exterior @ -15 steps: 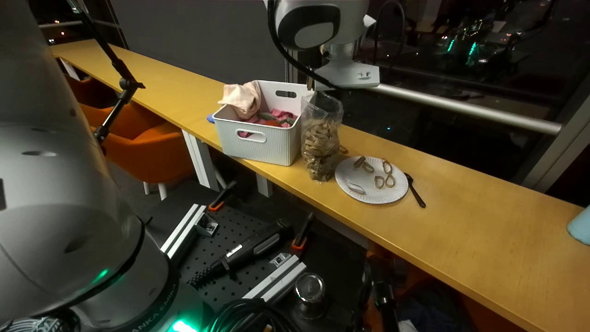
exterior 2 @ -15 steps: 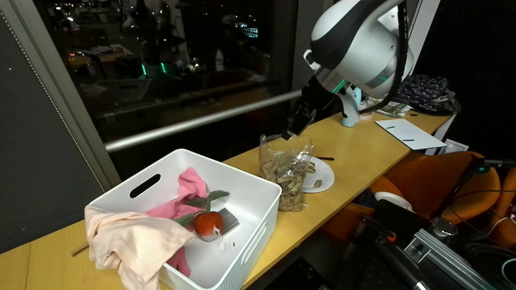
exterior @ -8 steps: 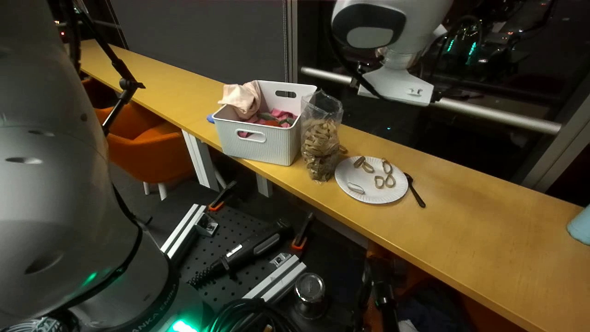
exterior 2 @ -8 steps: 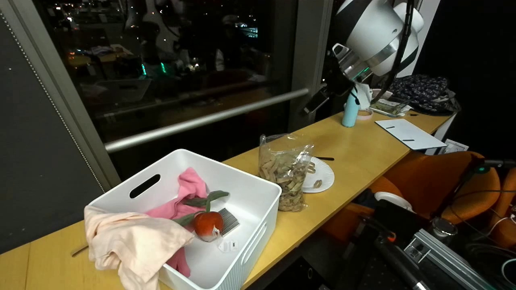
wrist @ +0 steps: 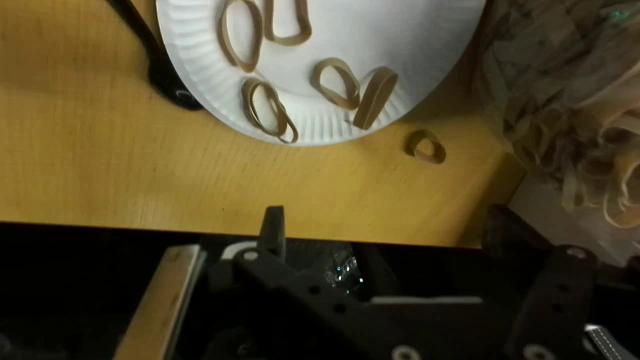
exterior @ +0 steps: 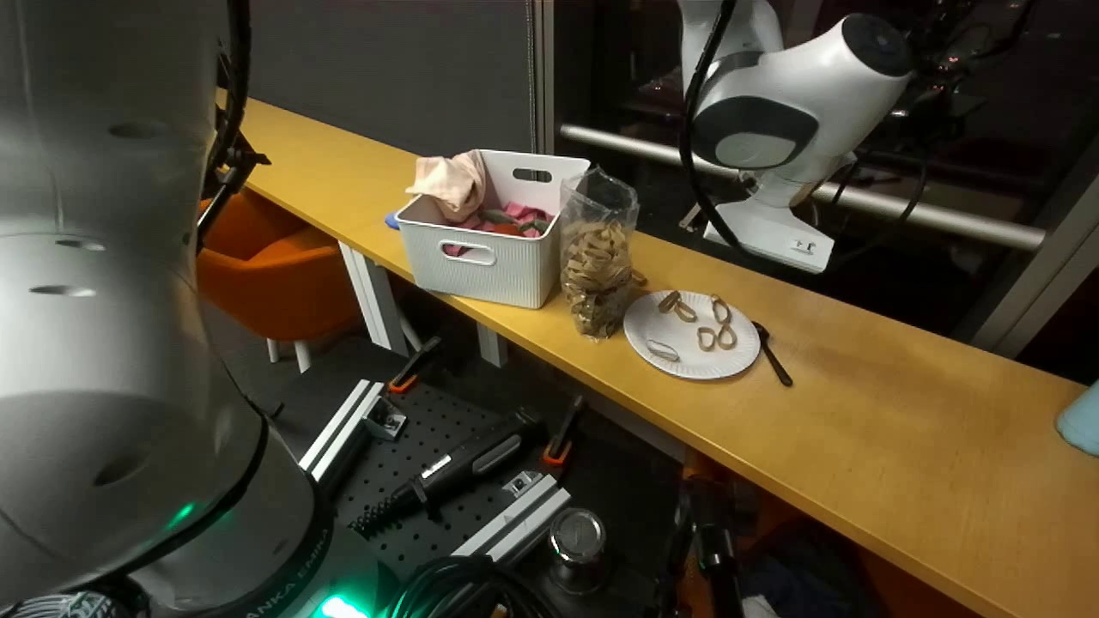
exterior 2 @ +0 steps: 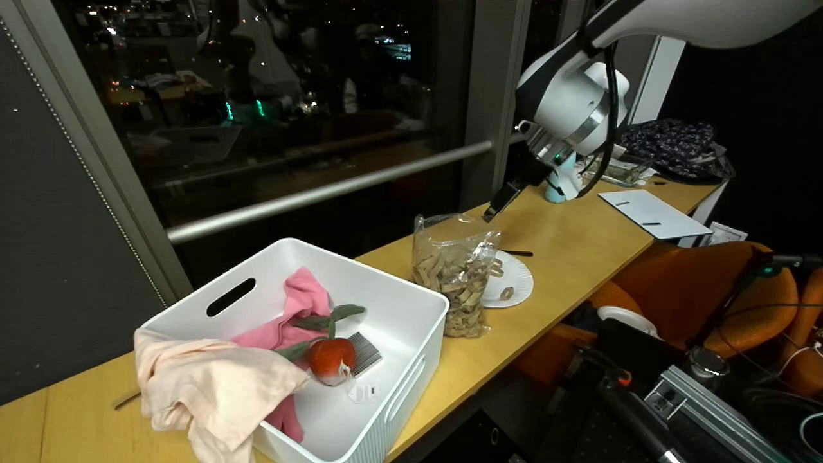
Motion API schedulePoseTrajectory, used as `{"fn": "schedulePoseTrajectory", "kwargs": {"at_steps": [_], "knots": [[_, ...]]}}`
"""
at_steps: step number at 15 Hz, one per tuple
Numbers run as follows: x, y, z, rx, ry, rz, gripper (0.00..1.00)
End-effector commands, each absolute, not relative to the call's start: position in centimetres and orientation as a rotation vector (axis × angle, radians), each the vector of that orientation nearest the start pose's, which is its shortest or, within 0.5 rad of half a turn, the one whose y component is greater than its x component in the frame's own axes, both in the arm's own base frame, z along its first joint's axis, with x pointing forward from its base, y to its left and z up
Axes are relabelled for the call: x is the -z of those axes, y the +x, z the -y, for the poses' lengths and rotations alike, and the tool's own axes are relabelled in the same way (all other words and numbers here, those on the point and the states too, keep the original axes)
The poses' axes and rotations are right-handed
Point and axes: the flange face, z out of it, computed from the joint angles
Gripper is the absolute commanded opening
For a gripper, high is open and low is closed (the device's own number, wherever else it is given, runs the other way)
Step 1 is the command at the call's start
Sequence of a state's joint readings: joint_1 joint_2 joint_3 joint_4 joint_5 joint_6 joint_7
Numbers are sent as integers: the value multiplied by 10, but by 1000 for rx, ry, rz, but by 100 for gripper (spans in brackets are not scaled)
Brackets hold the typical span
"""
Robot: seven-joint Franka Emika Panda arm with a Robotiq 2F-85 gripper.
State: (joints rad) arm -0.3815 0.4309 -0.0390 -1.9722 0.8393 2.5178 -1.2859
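Stray rubber band (wrist: 434, 155): on the wooden table (wrist: 125, 165) between the paper plate (wrist: 395, 35) and the clear plastic bag of rubber bands (wrist: 565, 90); whole in the wrist view, while in an exterior view just a bit of the band (exterior: 640, 277) shows past the bag.
White storage bin (exterior 2: 398, 302): in an exterior view its red fruit-shaped toy (exterior 2: 332, 357) shows plainly beside a pink cloth (exterior 2: 307, 292); a peach cloth (exterior 2: 218, 379) hangs over the rim.
Black spoon (exterior: 775, 356): whole in an exterior view; the wrist view crops its handle.
Gripper (wrist: 387, 216): jaws spread wide apart in the wrist view, near the stray band; in an exterior view the white wrist bracket (exterior: 768, 236) hides most of it.
Bag: upright just beside the bin, cut off at the wrist view's edge; no finger touches it.
Paper plate: holds several bands; cropped in the wrist view.
Arm (exterior 2: 569, 106): lower than half a second ago; bag, plate and bin have not moved.
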Motion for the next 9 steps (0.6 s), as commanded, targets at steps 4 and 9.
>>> {"fn": "schedulePoseTrajectory", "kwargs": {"at_steps": [4,9], "knots": [[-211,625,252,399,-2868,258,100],[-190,663,230,285,-2924,252,100]]}}
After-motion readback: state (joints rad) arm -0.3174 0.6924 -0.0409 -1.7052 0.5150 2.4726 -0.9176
